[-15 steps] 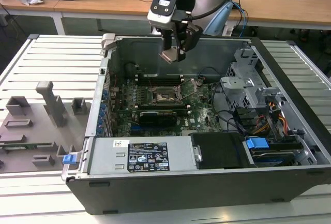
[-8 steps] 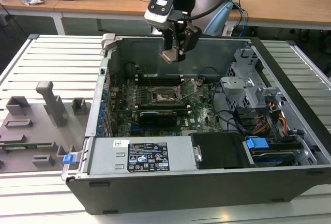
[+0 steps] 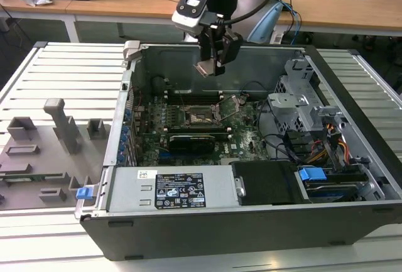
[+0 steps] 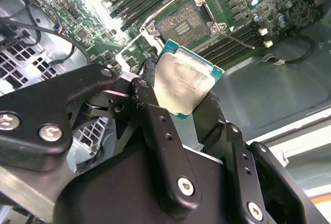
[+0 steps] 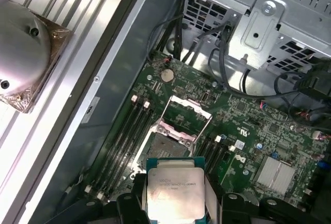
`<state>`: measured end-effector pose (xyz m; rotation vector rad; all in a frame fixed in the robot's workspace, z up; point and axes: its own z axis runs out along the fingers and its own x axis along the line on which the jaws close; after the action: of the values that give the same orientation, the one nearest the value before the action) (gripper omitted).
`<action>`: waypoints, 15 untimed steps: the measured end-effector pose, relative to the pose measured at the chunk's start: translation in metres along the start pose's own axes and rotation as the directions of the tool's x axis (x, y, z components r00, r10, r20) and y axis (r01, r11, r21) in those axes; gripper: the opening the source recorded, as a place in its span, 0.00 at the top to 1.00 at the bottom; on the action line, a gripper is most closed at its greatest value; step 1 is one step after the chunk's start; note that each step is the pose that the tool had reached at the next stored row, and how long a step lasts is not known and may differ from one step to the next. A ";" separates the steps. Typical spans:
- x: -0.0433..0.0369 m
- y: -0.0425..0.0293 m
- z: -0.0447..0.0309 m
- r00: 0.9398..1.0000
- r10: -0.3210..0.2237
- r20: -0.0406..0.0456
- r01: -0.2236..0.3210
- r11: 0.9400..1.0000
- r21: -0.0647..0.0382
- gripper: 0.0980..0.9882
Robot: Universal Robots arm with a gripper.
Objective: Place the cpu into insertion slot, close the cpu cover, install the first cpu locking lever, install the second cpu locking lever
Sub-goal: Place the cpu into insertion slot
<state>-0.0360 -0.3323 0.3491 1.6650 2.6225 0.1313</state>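
I log by finish: cpu (image 4: 187, 81), dull silvery metal top, smudged, green rim; gripper (image 4: 180, 93), smooth matt black, bright steel screws; motherboard (image 5: 248, 125), glossy green; cover (image 5: 178, 131), shiny bare metal; case (image 3: 176, 65), matt grey sheet metal; desk (image 3: 125, 2), pale wood.

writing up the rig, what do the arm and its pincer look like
The wrist housing is silver and black with a small blue patch, and a black cable loops off it. The pincer is matte black: flat jointed link bars pinned with silver screw heads.
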 end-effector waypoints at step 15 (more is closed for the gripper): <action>0.0000 -0.0001 0.0008 0.988 0.154 0.013 -0.154 0.988 -0.004 0.51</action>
<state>-0.0360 -0.3323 0.3483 1.8601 2.4801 0.1269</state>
